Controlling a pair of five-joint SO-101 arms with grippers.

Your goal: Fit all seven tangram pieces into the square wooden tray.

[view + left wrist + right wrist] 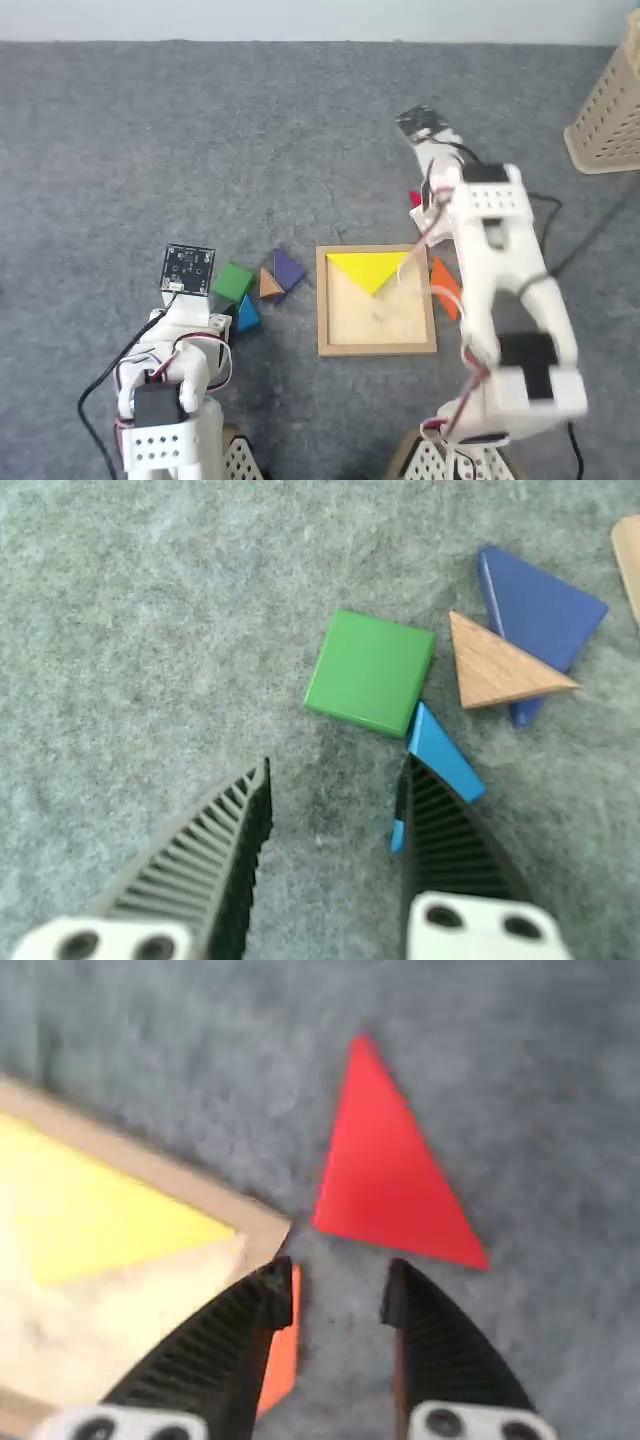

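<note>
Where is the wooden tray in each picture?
High view: the wooden tray lies mid-picture, with the purple piece just to its left.
Left wrist view: the pale strip at the picture's edge, past the purple piece, looks like its rim.
Right wrist view: its corner points at the red triangle.
Shared landmark: the yellow triangle inside the tray, in the high and right wrist views.

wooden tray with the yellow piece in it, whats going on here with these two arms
Only the yellow triangle lies in the square wooden tray. The right claw hangs open and empty near the red triangle off the tray's corner; an orange piece lies beside the tray. The left claw is open over the carpet by the green square, light blue triangle, wooden triangle and dark blue piece.
</note>
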